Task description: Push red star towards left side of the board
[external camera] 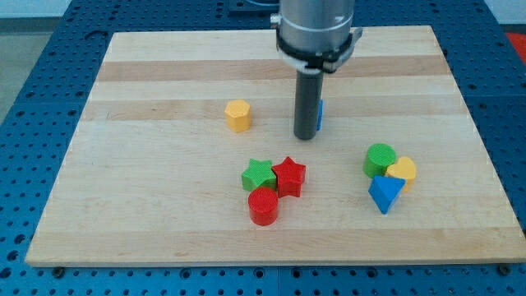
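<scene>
The red star (289, 176) lies near the middle of the wooden board (164, 222). It touches a green star (258, 175) on its left, and a red cylinder (264, 205) sits just below and left of it. My tip (306, 136) is above the red star and slightly to its right, apart from it. A blue block (320, 114) is mostly hidden behind the rod.
A yellow hexagonal block (237, 115) sits to the left of my tip. At the view's right a green cylinder (380, 159), a yellow block (403, 172) and a blue triangular block (385, 193) are clustered together.
</scene>
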`<state>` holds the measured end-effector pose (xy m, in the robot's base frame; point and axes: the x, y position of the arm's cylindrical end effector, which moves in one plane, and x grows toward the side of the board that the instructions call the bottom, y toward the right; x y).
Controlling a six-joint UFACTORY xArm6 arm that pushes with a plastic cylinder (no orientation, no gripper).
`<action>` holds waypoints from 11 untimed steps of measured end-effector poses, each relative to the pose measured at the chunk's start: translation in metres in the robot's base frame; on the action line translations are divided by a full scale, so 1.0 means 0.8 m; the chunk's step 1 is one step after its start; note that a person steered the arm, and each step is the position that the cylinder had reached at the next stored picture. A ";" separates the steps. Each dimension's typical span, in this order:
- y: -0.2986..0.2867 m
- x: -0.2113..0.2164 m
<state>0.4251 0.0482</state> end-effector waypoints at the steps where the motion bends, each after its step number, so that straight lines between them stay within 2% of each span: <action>1: 0.000 -0.017; 8: 0.000 0.145; 11: -0.028 0.147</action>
